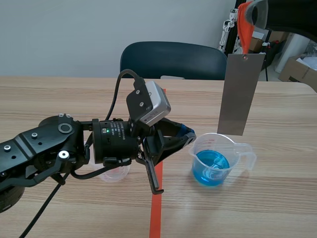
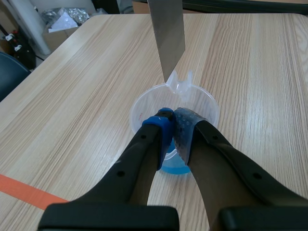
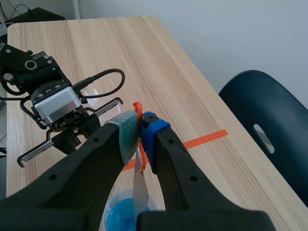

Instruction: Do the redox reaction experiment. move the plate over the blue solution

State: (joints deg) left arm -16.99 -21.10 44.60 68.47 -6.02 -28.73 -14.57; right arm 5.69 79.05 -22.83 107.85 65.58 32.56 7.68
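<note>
A clear beaker (image 1: pixel 223 151) with blue solution (image 1: pixel 210 168) stands right of the orange tape line. My left gripper (image 1: pixel 190 135) is shut on nothing by its near rim; in the left wrist view the pads (image 2: pixel 185 125) meet with no beaker wall between them. A grey metal plate (image 1: pixel 241 94) hangs upright from an orange tag (image 1: pixel 244 29), its lower end just above the beaker's far rim. My right gripper (image 1: pixel 246 11), raised at the top right, is shut on that tag (image 3: pixel 137 108). The plate (image 3: pixel 140 190) hangs over the blue solution (image 3: pixel 120 219).
A small clear cup (image 1: pixel 115 173) sits under the left arm. A dark blue chair (image 1: pixel 173 59) stands behind the table, with cardboard boxes (image 1: pixel 297 69) at the far right. The orange tape line (image 1: pixel 157 213) runs toward the front edge.
</note>
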